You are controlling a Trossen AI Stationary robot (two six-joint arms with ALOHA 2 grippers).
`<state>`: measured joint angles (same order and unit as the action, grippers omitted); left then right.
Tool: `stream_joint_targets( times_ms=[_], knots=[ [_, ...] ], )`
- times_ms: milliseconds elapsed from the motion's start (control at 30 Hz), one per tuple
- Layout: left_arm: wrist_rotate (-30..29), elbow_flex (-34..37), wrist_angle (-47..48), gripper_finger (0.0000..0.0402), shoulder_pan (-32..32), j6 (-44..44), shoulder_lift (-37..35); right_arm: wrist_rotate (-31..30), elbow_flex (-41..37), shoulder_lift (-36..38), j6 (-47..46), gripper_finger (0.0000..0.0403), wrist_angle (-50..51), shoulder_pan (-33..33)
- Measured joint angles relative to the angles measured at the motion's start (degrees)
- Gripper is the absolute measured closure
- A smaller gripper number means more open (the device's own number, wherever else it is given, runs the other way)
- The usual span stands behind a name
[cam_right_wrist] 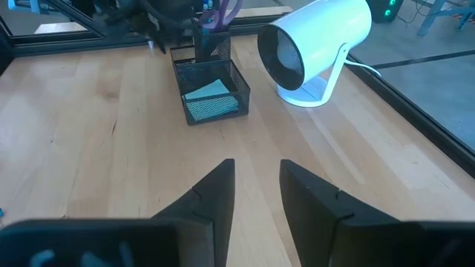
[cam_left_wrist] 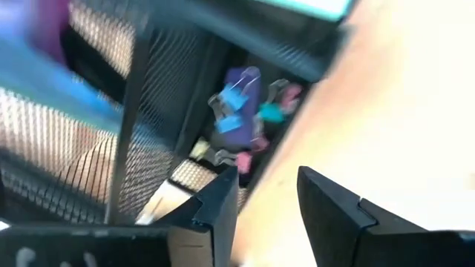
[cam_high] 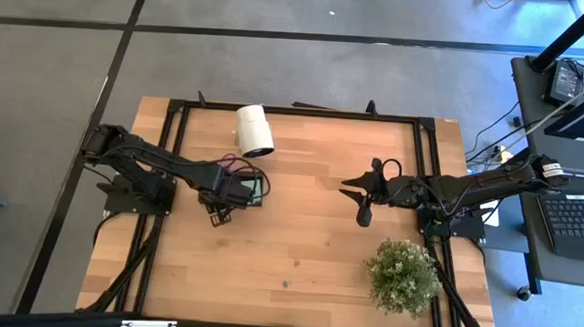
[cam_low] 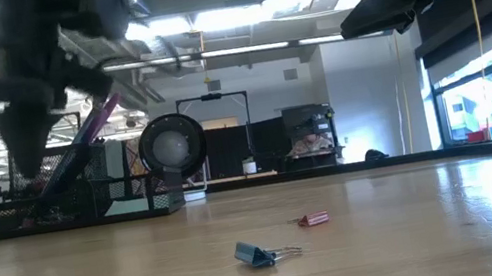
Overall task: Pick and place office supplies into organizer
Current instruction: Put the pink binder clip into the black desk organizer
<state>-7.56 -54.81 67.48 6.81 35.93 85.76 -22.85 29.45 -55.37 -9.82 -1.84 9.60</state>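
- On your left you have one black mesh organizer (cam_right_wrist: 211,85), standing on the table close to the white cylinder lamp (cam_high: 255,130).
- The left gripper (cam_left_wrist: 267,204) hangs right over the organizer's edge, its two fingers parted with a narrow gap and nothing between them.
- Look into the compartment under it: you can count several small clips (cam_left_wrist: 249,119) heaped there, blue, teal and pink, on a purple piece. The exact number is blurred.
- A purple-handled item (cam_low: 99,123) leans out of the tall section, and one light green sticky-note pad (cam_right_wrist: 206,90) lies in the low tray.
- Two loose items lie on the bare wood nearer the middle: one blue binder clip (cam_low: 258,254) and, just beyond it, one small red piece (cam_low: 314,218).
- The right gripper (cam_right_wrist: 256,189) hovers above open table well apart from the organizer, fingers set to a narrow gap, holding nothing.
- One bushy potted plant (cam_high: 402,275) stands at your right front corner.
- The table (cam_high: 298,244) is pale wood planks in a black frame; behind it is an office with ceiling lights and big windows.
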Motion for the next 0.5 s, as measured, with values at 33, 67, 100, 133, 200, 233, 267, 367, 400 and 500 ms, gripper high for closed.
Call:
stream_joint_targets(
  times_ms=[33, 67, 100, 133, 200, 233, 267, 367, 400, 500],
  knots=[
    [0.0, -1.0, 0.0, 0.0270, 0.5, -0.4, 0.0, 0.0, 0.0, 0.0, 0.0, 0.0290, 0.0, 0.0],
    [0.0, -2.1, 0.0, 0.0271, 1.0, -0.5, 0.0, 0.0, 0.0, 0.0, -0.1, 0.0290, 0.0, 0.0],
    [0.0, -3.1, -0.1, 0.0272, 1.7, -0.6, 0.0, 0.0, 0.0, 0.0, -0.1, 0.0290, 0.0, 0.0],
    [-0.1, -4.1, -0.3, 0.0272, 2.3, -0.6, 0.0, 0.0, 0.0, 0.0, -0.1, 0.0290, 0.0, 0.0],
    [-0.3, -6.0, -1.1, 0.0271, 4.0, -0.9, 0.0, 0.0, 0.0, 0.0, -0.1, 0.0290, 0.0, 0.0],
    [-0.5, -6.7, -2.3, 0.0271, 4.9, -1.2, 0.0, 0.0, 0.0, 0.0, -0.1, 0.0290, 0.0, 0.0],
    [-1.1, -7.0, -4.2, 0.0270, 6.1, -1.6, 0.0, 0.0, 0.0, 0.0, -0.2, 0.0290, 0.0, 0.0],
    [-4.4, -6.5, -12.6, 0.0271, 10.3, -2.4, -0.3, 0.0, 0.0, 0.0, -0.2, 0.0290, 0.0, 0.0],
    [-5.0, -6.1, -15.8, 0.0272, 11.7, -3.0, -0.4, 0.0, 0.0, 0.0, -0.2, 0.0290, 0.0, 0.0],
    [-7.6, -4.9, -23.9, 0.0280, 15.8, -3.7, -0.4, 0.0, 0.0, 0.0, -0.2, 0.0290, 0.0, 0.0]
  ],
)
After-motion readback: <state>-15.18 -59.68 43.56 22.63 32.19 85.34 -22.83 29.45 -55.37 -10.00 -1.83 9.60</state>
